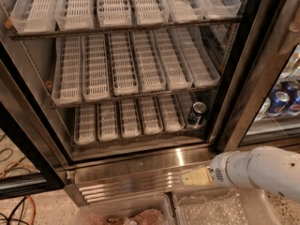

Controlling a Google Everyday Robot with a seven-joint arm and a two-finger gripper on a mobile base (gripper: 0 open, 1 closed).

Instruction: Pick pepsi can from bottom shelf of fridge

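The pepsi can stands upright at the right end of the bottom shelf of the fridge, in the rightmost lane tray. It is dark blue with a silver top. My arm's white housing comes in from the lower right, in front of the steel sill. The gripper shows only as a yellowish tip below and in front of the can, well apart from it.
Two more tray-lined racks sit above the bottom shelf. A black door frame stands right of the can. Several like blue cans sit behind the glass at right. Clear plastic bins lie below the sill.
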